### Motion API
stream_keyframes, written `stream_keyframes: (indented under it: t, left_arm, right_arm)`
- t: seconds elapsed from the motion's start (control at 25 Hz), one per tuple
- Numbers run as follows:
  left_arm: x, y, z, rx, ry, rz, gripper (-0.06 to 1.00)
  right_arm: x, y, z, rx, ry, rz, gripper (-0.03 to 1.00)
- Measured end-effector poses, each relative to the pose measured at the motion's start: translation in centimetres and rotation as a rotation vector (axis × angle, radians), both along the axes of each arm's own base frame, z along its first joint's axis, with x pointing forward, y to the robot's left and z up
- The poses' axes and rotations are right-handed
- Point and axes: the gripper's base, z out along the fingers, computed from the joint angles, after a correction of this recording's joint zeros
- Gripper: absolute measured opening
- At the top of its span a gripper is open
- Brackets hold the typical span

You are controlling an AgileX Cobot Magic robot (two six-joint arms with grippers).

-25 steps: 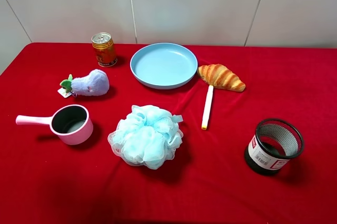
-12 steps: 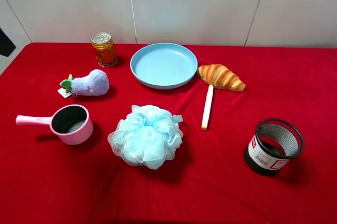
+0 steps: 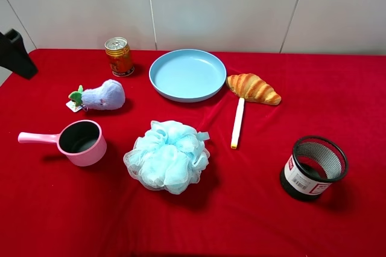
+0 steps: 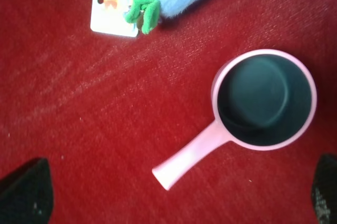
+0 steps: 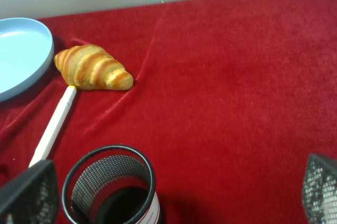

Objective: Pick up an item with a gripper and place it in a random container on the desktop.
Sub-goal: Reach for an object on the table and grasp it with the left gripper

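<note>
Nothing is done yet: the eggplant toy (image 3: 104,96) lies on the red bench (image 3: 338,88), at eight o'clock from the empty blue plate (image 3: 187,75). The left end effector (image 4: 174,203) and the right end effector (image 5: 174,197) gape wide, holding nothing. Grasp and placement remain.

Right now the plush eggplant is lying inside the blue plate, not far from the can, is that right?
Not quite. The plush eggplant lies on the red cloth, apart from the blue plate and to its left, not far from the can. The exterior high view shows this.
</note>
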Motion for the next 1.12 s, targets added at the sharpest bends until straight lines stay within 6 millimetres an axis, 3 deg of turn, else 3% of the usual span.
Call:
stream_keyframes:
  t: [0.72, 1.12]
  left_arm:
    - [5.7, -0.2, -5.3, -0.003, 0.072, -0.145, 0.97]
    - [9.5, -4.0, -8.3, 0.044, 0.078, -0.310, 0.97]
  right_arm:
    - [0.0, 0.0, 0.0, 0.000, 0.000, 0.000, 0.69]
    - [0.0, 0.0, 0.0, 0.000, 0.000, 0.000, 0.69]
